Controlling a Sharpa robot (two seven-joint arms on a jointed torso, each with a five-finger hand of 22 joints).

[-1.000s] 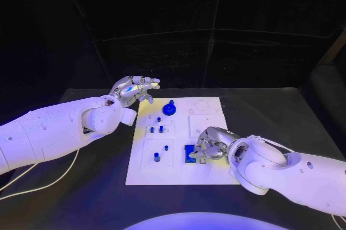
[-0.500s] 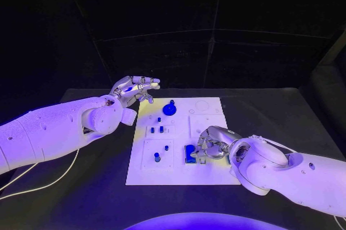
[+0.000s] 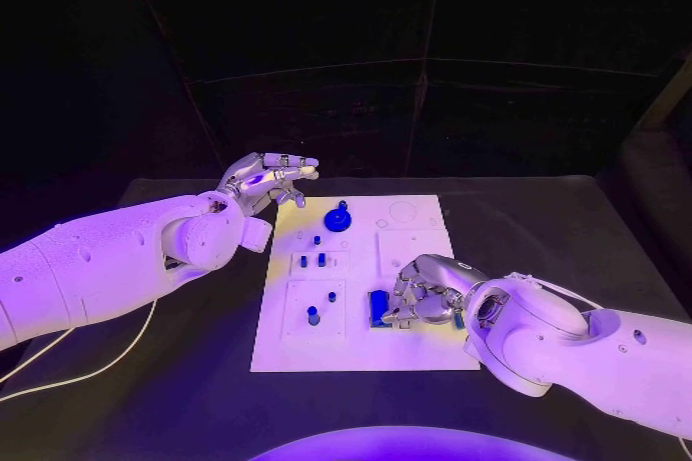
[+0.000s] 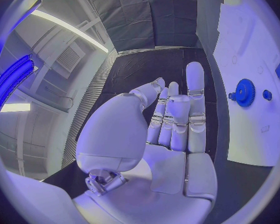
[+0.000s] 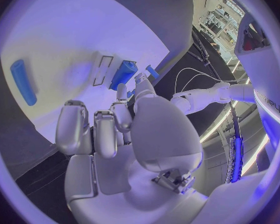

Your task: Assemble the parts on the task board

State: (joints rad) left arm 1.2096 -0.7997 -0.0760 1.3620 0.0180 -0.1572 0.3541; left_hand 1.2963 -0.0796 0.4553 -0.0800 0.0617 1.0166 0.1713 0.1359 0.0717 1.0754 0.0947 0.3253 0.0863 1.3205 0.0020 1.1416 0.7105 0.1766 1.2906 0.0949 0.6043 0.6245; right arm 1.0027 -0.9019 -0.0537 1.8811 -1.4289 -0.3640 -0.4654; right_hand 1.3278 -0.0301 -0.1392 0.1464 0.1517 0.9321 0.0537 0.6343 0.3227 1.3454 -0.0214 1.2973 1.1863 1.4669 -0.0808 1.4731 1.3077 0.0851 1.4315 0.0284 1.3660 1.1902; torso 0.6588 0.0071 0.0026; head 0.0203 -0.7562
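The white task board (image 3: 420, 347) lies mid-table. My right hand (image 3: 421, 289) hovers over its near right part, fingers curled, pinching an upright blue block (image 3: 378, 307). The right wrist view shows that blue block (image 5: 122, 74) at my thumb and fingertip, beside an outlined slot (image 5: 105, 67); a long blue bar (image 5: 23, 82) lies apart on the board. My left hand (image 3: 268, 179) hovers off the board's far left corner and holds nothing; its fingers (image 4: 177, 119) are stretched out. A blue gear (image 3: 338, 219) stands at the board's far end, also seen as the gear (image 4: 244, 92).
Small blue pegs (image 3: 320, 259) stand in the board's left column, with another peg (image 3: 313, 318) nearer me. A pale cable (image 3: 87, 366) trails on the black table (image 3: 173, 401) under my left arm. Bare table surrounds the board.
My right hand has risen slightly against the blue block, which now looks narrower and more upright. The left hand has stayed in place.
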